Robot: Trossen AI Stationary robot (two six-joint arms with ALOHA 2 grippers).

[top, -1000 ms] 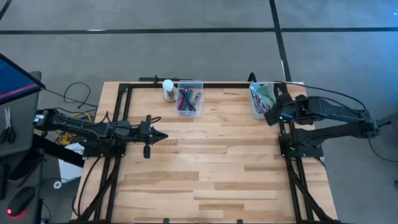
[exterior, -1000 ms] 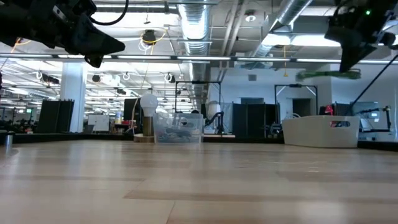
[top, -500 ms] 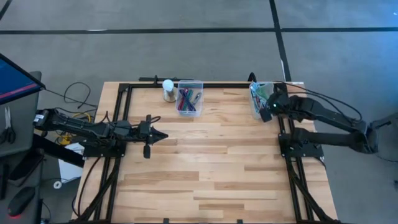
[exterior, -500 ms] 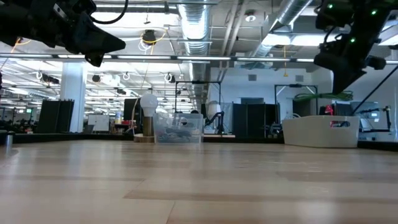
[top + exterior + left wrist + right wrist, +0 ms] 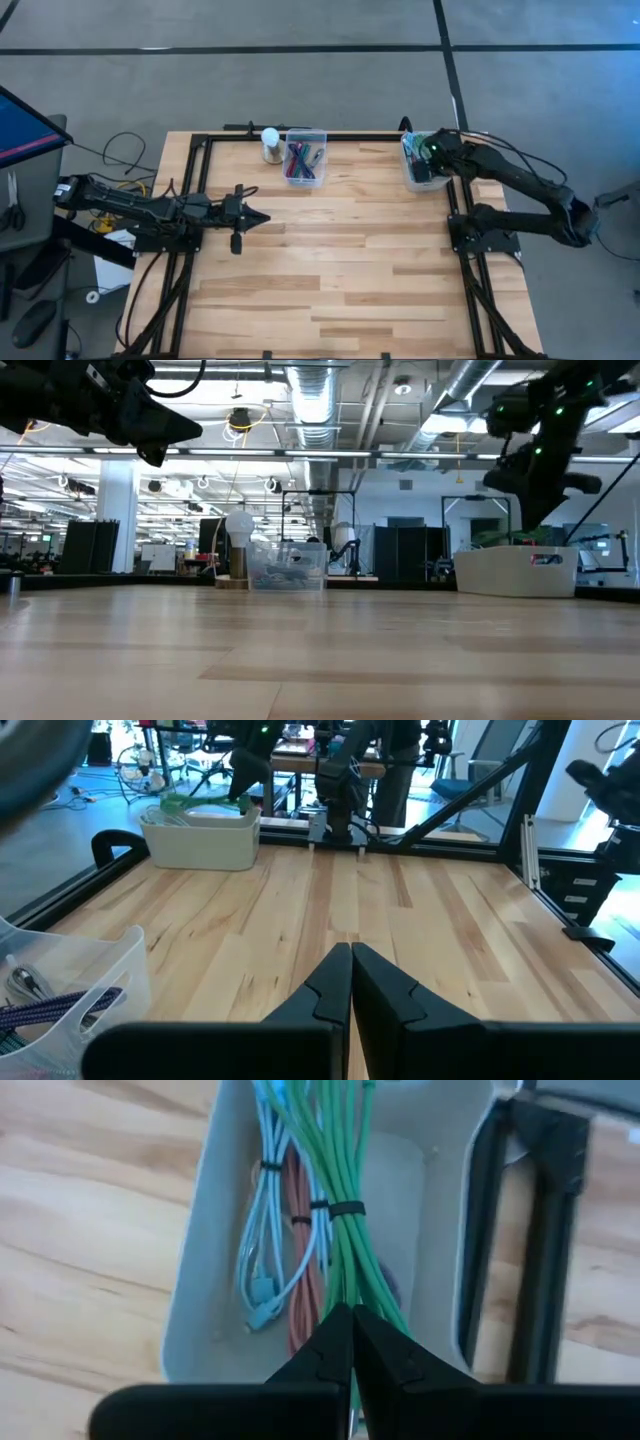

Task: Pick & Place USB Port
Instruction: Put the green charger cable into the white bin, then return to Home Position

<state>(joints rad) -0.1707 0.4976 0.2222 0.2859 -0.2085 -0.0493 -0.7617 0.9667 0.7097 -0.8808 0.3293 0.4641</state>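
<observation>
Over the white bin [image 5: 417,165], the right gripper [image 5: 351,1342] sits pinched onto the green cable [image 5: 345,1190]; judging by the tangle, lift slowly and straight to avoid dragging neighbours.

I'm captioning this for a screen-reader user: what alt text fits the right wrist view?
The right end effector, fingers shut together, points down into a white bin of bundled cables: green cables in the middle, a pale blue cable and an orange cable beside them. The bin sits on a wooden table, next to a black frame rail.
</observation>
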